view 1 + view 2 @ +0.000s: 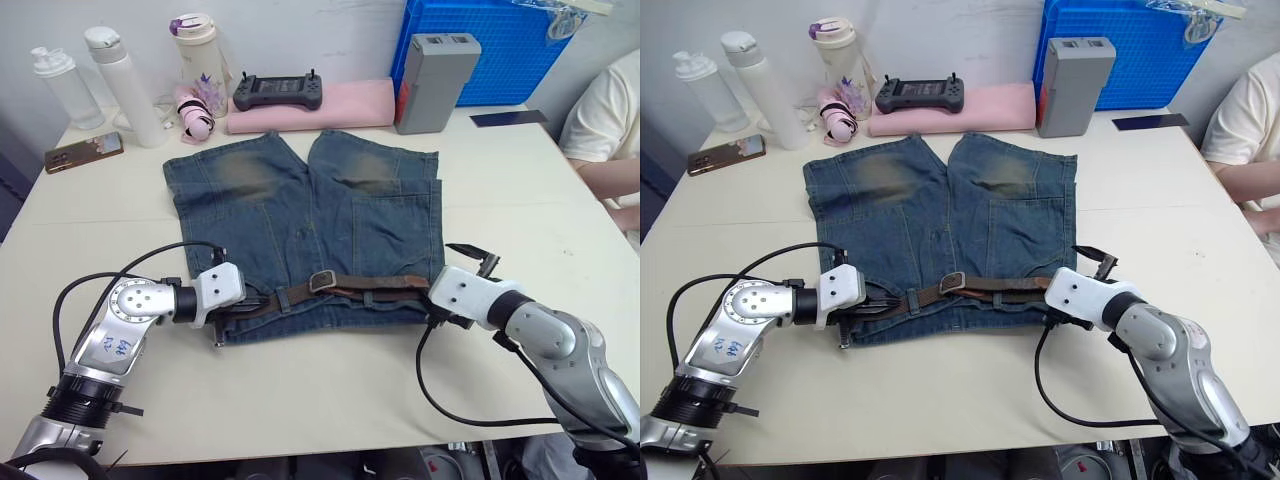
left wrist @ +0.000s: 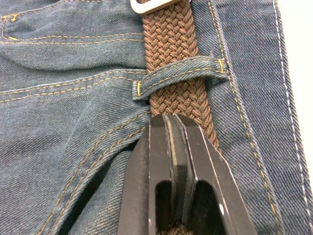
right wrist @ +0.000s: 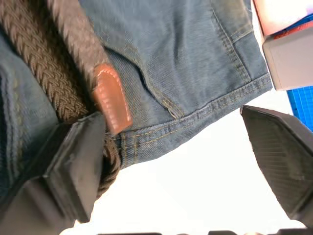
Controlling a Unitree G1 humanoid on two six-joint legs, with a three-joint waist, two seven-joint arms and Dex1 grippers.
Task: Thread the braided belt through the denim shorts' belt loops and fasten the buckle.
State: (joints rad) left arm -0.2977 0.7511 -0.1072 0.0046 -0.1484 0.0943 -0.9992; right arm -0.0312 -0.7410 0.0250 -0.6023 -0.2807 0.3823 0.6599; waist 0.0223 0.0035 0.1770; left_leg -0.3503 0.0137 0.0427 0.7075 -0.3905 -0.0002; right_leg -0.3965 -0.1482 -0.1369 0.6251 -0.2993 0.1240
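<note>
Belt (image 1: pixel 350 288) lies along the waistband of the shorts (image 1: pixel 310 215), lower centre of the head frame, running left to right across the table (image 1: pixel 330 390). Buckle (image 1: pixel 321 280) sits mid-waistband, silver, on top of the strap. In the left wrist view the braided strap passes under one loop (image 2: pixel 178 74). Left gripper (image 2: pixel 172 122) is at the waistband's left end, fingers pressed together on the belt. Right gripper (image 3: pixel 181 161) is at the waistband's right end, fingers spread wide; one finger (image 3: pixel 80 156) touches the belt by its tan leather tip (image 3: pixel 111 98), the other is over bare table. Bottles, phone, controller, pink cloth, grey box, blue crate along the top edge. A person's arm is at the right edge.
</note>
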